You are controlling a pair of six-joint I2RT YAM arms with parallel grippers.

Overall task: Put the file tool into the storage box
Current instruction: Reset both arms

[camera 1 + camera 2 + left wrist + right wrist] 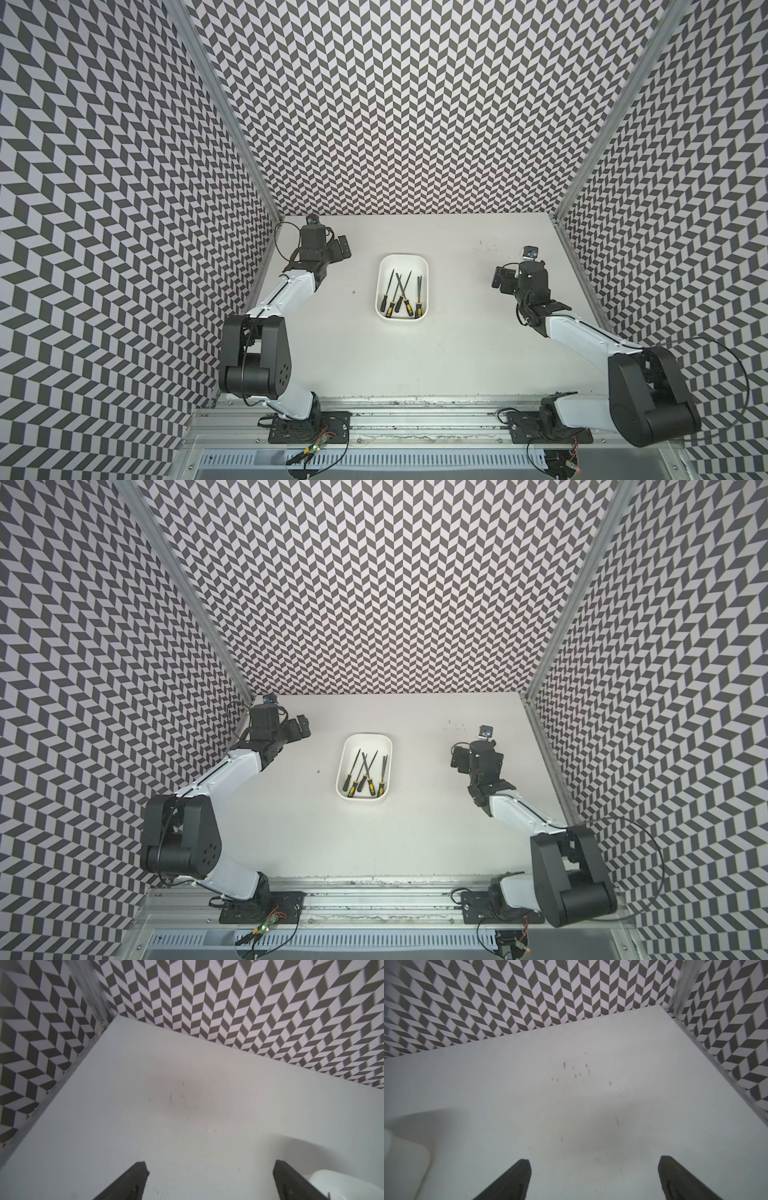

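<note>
The white storage box (402,257) (367,736) stands in the middle of the table in both top views. Several file tools (401,291) (365,771) with black and yellow handles lie inside it, some crossing each other. My left gripper (340,248) (300,726) hangs open to the left of the box, near the back left corner, holding nothing. My right gripper (500,277) (458,757) hangs open to the right of the box, also holding nothing. In the left wrist view the gripper (211,1164) shows bare table between its fingers, with a corner of the box (336,1180) beside it. The right wrist view shows the same: the gripper (595,1160) and the box (402,1159).
Chevron-patterned walls (415,104) close in the table at the back and both sides. Small dark scuff marks (486,245) dot the table at the back right. A metal rail (415,411) with both arm bases runs along the front edge.
</note>
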